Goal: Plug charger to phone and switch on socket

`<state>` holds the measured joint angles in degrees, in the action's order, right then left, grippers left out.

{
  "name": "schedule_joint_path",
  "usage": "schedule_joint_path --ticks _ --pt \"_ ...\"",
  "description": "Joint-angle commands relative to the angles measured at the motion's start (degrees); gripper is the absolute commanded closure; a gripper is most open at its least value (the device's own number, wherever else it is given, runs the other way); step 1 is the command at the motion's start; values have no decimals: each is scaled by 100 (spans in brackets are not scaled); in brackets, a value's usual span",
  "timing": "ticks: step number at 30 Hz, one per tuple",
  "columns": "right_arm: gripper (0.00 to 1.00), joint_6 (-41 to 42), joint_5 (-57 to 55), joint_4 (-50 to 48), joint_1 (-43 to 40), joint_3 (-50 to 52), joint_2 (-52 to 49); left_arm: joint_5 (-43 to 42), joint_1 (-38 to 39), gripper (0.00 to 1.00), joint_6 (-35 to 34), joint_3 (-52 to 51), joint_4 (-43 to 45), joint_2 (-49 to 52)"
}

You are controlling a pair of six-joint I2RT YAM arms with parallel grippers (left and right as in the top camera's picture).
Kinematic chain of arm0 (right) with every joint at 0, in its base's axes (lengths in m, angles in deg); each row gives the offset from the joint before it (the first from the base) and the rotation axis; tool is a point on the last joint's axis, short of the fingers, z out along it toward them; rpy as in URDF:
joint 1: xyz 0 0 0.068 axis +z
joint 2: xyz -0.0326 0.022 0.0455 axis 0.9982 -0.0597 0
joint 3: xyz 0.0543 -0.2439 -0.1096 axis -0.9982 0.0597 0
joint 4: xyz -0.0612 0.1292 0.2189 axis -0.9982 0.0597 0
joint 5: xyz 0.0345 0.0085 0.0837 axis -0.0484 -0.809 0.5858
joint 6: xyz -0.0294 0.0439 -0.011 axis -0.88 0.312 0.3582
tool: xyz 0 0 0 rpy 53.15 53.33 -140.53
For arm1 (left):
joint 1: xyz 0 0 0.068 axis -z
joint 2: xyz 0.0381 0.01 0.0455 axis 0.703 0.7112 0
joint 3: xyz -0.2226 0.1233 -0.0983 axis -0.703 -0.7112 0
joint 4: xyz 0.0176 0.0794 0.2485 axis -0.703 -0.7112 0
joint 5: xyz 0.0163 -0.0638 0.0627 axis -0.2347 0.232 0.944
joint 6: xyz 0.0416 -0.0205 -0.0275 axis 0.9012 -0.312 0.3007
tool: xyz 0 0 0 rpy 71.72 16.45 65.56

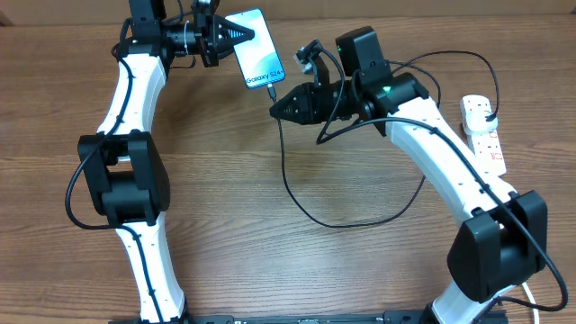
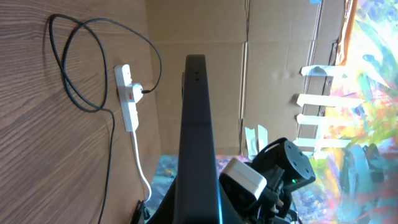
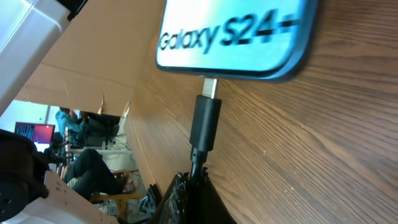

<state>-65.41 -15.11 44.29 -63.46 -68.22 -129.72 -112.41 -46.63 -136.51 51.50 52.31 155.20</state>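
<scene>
The phone (image 1: 256, 49), light blue with "Galaxy S24" text, is held at the table's far middle by my left gripper (image 1: 230, 36), which is shut on its upper edge. In the left wrist view the phone (image 2: 198, 143) shows edge-on as a dark bar. My right gripper (image 1: 276, 104) is shut on the charger cable just behind its black connector (image 3: 206, 121). The connector's metal tip touches the phone's bottom edge (image 3: 236, 37). The black cable (image 1: 310, 202) loops across the table to a plug in the white socket (image 1: 481, 130) at the right.
The socket (image 2: 127, 98) with red switch markings and its thick white cord (image 2: 142, 168) lie near the table's right edge. Cardboard walls stand behind the table. The cable loop lies in the table's middle.
</scene>
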Motion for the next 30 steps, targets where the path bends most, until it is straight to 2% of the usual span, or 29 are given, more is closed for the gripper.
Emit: schedule_joint_path --ticks 1,30 --pt "96 20 11 -37 -81 -24 -31 -245 26 96 -76 68 28 4" --pt "96 22 162 -96 -68 -24 -31 -243 140 96 -52 68 28 7"
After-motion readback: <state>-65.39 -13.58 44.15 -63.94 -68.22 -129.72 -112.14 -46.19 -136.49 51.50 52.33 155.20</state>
